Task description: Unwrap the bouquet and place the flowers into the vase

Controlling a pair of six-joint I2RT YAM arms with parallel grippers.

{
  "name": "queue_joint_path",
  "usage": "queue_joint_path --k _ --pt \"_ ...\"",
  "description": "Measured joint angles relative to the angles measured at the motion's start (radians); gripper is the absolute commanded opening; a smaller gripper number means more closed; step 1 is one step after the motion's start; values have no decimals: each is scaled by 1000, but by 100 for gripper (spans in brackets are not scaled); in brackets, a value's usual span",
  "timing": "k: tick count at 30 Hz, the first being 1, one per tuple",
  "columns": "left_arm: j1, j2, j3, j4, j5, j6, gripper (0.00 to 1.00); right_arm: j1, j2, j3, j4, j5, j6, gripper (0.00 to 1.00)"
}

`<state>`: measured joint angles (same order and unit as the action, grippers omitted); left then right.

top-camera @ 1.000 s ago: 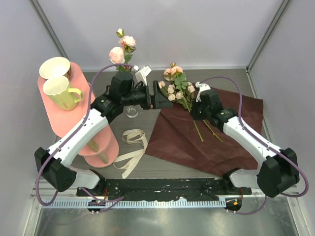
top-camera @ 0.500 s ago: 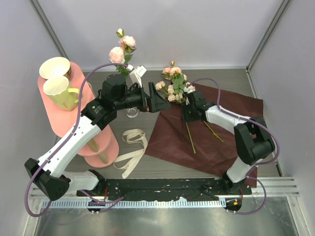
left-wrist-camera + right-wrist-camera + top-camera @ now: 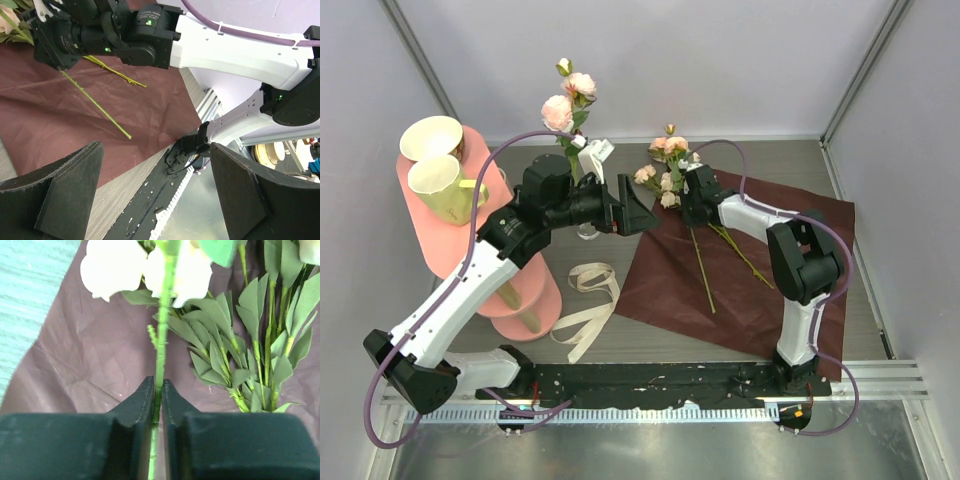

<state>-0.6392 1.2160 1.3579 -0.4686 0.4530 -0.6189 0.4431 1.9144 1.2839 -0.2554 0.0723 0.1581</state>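
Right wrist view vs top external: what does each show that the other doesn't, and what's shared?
Right wrist only: right gripper seen pinched shut on a thin green rose stem. Top only: small clear glass vase, loose cream ribbon, open left gripper. Both: dark red wrapping paper and pale pink roses with green leaves.

From above we see our left gripper [image 3: 640, 213], fingers spread wide, just beside the vase [image 3: 586, 232]; two roses [image 3: 560, 108] rise behind it. Our right gripper [image 3: 688, 192] sits at the flowers [image 3: 667, 178], whose stems lie on the dark red paper [image 3: 760, 290]. A cream ribbon [image 3: 588, 300] lies loose on the counter [image 3: 810, 165].
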Motion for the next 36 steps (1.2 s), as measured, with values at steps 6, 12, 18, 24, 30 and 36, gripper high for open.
queue_joint_path --k 6,12,18,24,30,36 --pt "0 0 0 -12 -13 0 91 0 2 41 -17 31 -4 1" --pt "0 0 0 -8 -49 -15 91 0 -151 42 -45 63 -2 1" --pt "0 0 0 35 -58 -78 89 0 -430 42 -14 52 7 1" --pt "-31 49 54 105 -35 -129 83 -2 -709 -79 109 -156 29 1" --pt "-103 128 141 143 -48 -138 73 -2 -928 -280 192 -388 86 1" --pt "-126 179 196 180 -93 -164 54 -2 -995 -319 204 -512 106 1"
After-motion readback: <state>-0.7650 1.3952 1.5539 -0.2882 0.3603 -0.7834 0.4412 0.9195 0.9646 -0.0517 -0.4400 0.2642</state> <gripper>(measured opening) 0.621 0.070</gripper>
